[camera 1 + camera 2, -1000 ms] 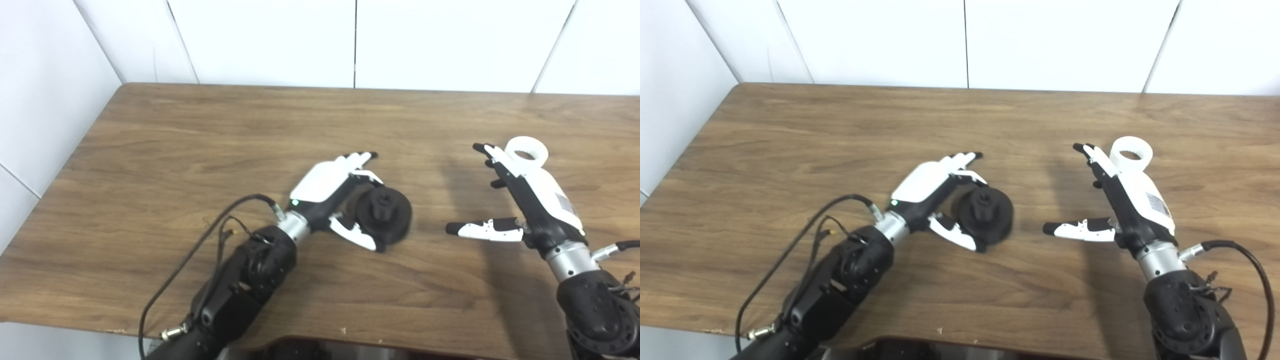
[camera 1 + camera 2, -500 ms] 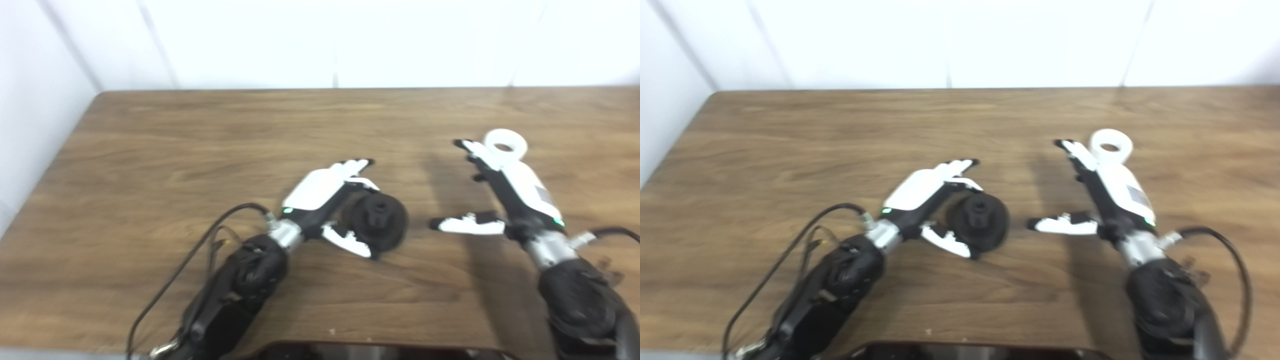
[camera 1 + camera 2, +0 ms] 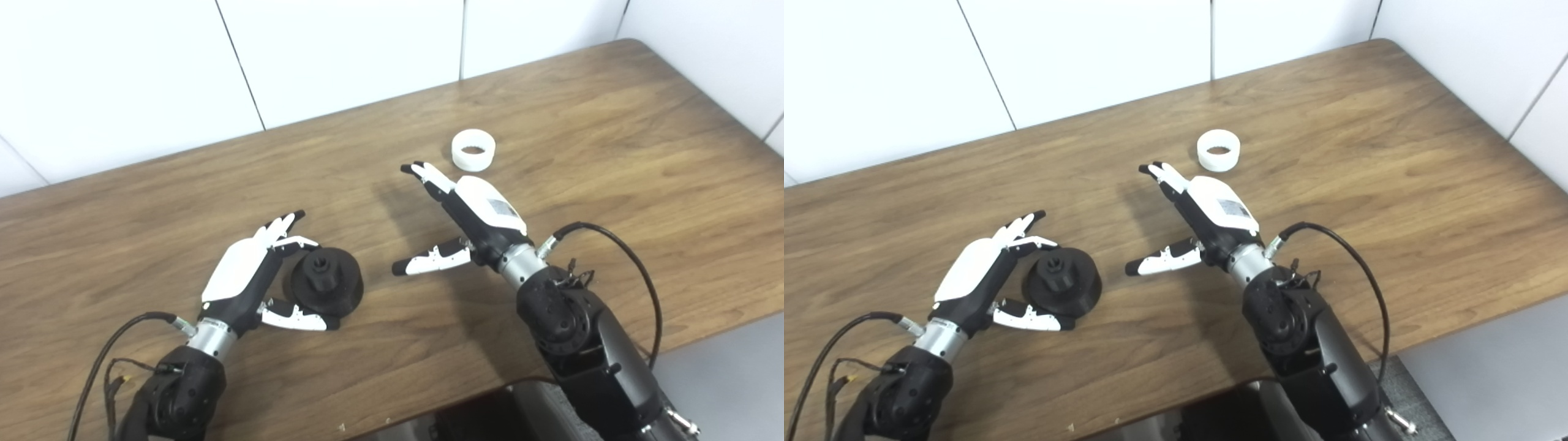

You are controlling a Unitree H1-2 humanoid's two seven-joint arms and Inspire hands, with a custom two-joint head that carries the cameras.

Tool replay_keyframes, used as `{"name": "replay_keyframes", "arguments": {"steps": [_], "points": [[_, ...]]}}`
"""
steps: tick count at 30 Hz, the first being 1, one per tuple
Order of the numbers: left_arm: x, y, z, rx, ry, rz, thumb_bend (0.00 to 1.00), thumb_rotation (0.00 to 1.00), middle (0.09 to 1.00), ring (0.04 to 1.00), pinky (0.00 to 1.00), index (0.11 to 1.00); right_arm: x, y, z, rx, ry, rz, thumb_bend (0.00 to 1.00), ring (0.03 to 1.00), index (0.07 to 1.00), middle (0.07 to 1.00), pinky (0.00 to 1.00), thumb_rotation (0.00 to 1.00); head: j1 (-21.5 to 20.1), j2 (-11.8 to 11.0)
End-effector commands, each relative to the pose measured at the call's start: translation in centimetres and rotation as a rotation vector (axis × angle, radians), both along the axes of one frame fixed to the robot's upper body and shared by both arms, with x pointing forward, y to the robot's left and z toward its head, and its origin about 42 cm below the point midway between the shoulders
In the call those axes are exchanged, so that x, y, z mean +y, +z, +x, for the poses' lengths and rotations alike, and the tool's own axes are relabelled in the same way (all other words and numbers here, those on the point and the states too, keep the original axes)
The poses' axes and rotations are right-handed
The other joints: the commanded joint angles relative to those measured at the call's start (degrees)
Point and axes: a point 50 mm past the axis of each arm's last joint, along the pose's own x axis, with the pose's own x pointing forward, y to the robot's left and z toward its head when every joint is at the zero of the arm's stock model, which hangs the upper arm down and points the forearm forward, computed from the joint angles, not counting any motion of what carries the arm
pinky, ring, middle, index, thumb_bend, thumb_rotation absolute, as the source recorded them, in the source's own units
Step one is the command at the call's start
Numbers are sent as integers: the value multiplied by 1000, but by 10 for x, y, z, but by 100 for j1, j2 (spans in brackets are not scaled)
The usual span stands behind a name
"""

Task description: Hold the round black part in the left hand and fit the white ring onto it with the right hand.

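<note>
The ring [image 3: 473, 149], white and hollow with nothing inside it, lies flat on the surface [image 3: 612, 141] toward the far side, just beyond the right hand [image 3: 471, 214] and apart from it. The black part [image 3: 326, 284], a round disc with a raised hub in its middle, sits on the surface toward the near left. The left hand [image 3: 251, 275] lies against its left side, fingers [image 3: 278, 228] stretched past its far edge and the thumb reaching along its near edge, so the part rests between them; whether they press on it cannot be told, and the disc looks to be resting on the wood rather than lifted. The right hand is spread wide and holds nothing, fingers pointing toward the back wall and the thumb held out to the left, with its shadow on the wood beneath. The surface is brown wood grain with a rounded far right corner, standing against a wall [image 3: 343, 55] of large white panels with thin dark seams. Black cables loop from both wrists.
</note>
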Motion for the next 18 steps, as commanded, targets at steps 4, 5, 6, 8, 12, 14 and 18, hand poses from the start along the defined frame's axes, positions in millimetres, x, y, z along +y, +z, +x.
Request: {"name": "replay_keyframes", "arguments": {"steps": [4,5,6,8,12,14,18], "points": [[11,9,9,-26,3,16,991,322,1000,1000,1000,636,6,16,6,-83,-5,6,914,904,961,984,756,439,-33,1],[12,9,9,-24,3,15,990,322,1000,1000,1000,637,6,16,7,-86,-5,6,914,901,962,984,747,440,-19,-6],[12,9,9,-23,3,15,987,321,1000,1000,1000,638,6,17,7,-90,-6,10,911,901,961,984,747,432,-19,-6],[11,9,9,-22,2,15,985,323,1000,1000,1000,639,4,19,9,-109,-15,17,908,890,949,974,738,413,0,-8],[10,9,9,-28,2,9,989,323,1000,1000,1000,636,-3,26,14,-182,-70,18,869,865,915,952,717,412,-1,-16],[10,10,10,-26,3,6,990,329,1000,1000,1000,636,-11,33,20,-225,-108,-8,854,870,905,953,716,421,6,-22],[10,9,10,-27,5,3,993,337,1000,1000,1000,635,-25,47,30,-253,-154,-51,834,895,897,965,727,439,-4,-34]]}}
